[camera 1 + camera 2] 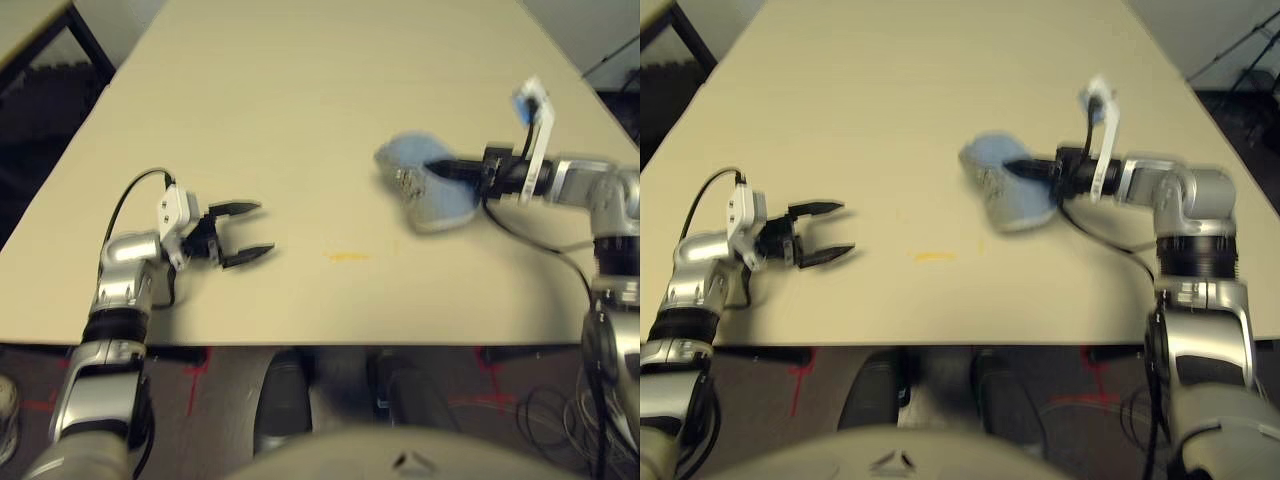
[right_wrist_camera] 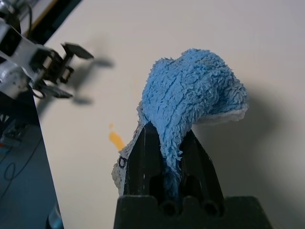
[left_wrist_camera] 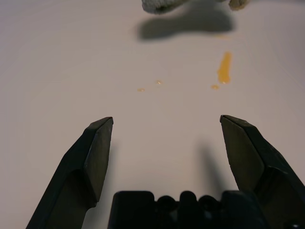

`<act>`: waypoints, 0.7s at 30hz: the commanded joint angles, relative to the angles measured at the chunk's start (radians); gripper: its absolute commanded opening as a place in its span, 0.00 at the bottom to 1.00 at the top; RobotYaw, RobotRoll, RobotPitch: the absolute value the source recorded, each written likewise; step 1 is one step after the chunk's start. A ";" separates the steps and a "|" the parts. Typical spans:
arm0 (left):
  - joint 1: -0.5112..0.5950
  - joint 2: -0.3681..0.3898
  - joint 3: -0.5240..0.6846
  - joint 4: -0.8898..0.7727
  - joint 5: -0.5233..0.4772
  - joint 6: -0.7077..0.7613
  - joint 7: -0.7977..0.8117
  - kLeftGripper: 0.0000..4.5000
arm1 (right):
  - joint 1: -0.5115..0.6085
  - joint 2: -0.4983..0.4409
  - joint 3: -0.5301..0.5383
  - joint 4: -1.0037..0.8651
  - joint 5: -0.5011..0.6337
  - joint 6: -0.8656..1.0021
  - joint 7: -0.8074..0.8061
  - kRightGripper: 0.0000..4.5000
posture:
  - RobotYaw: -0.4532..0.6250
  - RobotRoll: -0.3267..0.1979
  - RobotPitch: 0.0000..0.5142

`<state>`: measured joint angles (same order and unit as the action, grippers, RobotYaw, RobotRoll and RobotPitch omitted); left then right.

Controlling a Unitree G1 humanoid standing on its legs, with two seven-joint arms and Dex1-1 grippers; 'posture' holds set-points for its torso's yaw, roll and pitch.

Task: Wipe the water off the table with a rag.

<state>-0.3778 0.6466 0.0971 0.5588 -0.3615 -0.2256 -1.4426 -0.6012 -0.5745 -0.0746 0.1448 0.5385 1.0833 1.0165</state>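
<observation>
Silver forearms [image 1: 98,388] came from eight and four o'clock: left gripper [image 1: 267,228] gaping, right gripper [image 1: 430,167] clenching rag [image 1: 407,148], presumably to wipe water [image 1: 349,257].

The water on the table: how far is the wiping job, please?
Done: the light blue rag is picked up, pinched between the closed fingers of the right gripper.
In hand: the rag hangs above the table, its shadow apart from it.
Left: the wiping itself; a yellow-orange streak and small drops remain. The left gripper is open and empty.
</observation>
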 commanded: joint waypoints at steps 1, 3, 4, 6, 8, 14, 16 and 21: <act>0.023 0.020 0.005 -0.033 -0.014 0.008 -0.024 1.00 | 0.023 0.015 0.032 -0.036 0.008 -0.013 -0.022 0.03 | 0.62 0.62 0.33; 0.035 0.029 0.011 -0.048 -0.021 0.013 -0.029 1.00 | 0.047 0.023 0.055 -0.048 0.008 -0.012 -0.029 0.03 | 0.62 0.62 0.33; 0.043 0.033 0.015 -0.057 -0.025 0.016 -0.030 1.00 | 0.058 0.028 0.067 -0.052 0.007 -0.014 -0.031 0.03 | 0.62 0.62 0.33; 0.060 0.040 0.021 -0.076 -0.033 0.020 -0.033 1.00 | 0.069 0.048 0.078 -0.061 0.013 -0.007 -0.045 0.03 | 0.62 0.62 0.33; 0.073 0.044 0.025 -0.092 -0.040 0.026 -0.033 1.00 | 0.078 0.062 0.097 -0.066 0.011 -0.011 -0.049 0.03 | 0.63 0.62 0.33; 0.105 0.049 0.031 -0.135 -0.060 0.042 -0.028 1.00 | 0.056 0.149 0.169 -0.040 -0.016 -0.043 -0.086 0.03 | 0.64 0.62 0.33; 0.109 0.050 0.032 -0.144 -0.062 0.049 -0.024 1.00 | 0.038 0.178 0.193 -0.022 -0.024 -0.056 -0.091 0.03 | 0.64 0.62 0.33; 0.111 0.051 0.035 -0.161 -0.066 0.066 -0.014 1.00 | -0.025 0.284 0.252 0.058 -0.056 -0.100 -0.106 0.03 | 0.65 0.62 0.34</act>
<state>-0.2774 0.6851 0.1226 0.4153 -0.4151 -0.1701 -1.4581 -0.6105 -0.3206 0.1370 0.1696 0.4961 0.9985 0.9223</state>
